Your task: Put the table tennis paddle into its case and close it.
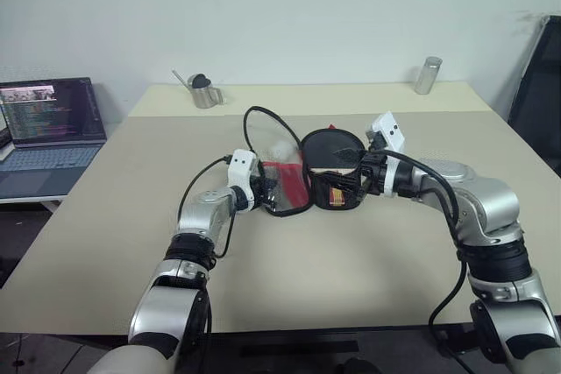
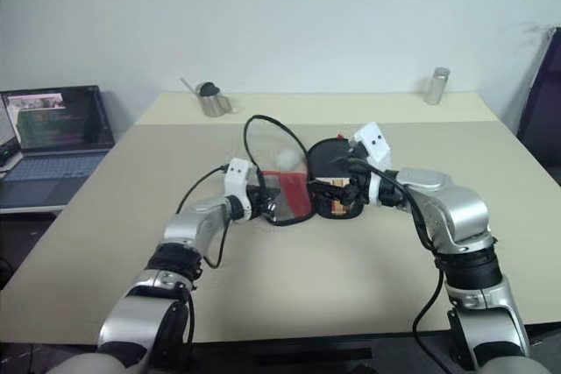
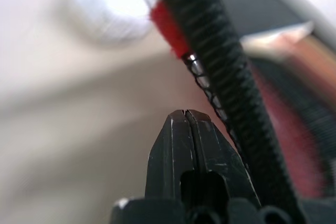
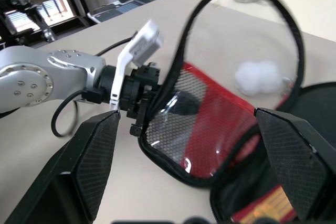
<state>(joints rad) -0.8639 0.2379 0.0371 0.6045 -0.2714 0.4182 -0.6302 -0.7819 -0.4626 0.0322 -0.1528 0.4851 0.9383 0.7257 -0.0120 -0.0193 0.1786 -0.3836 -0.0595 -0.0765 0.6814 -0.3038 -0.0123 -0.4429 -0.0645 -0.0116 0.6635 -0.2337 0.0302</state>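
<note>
My left gripper has its fingers pinched fully together right beside the zip edge of the case, and I can't tell whether they've caught any fabric. The right gripper is spread wide, holding nothing, facing the open flap. The paddle sits inside the case's black half, its handle pointing toward the table's near edge.

My worry: if the left pinch has missed the zip edge, the flap flops open when I move. A white ball lies just behind the flap and could get knocked. Plenty of bare table all around, edges well away.
</note>
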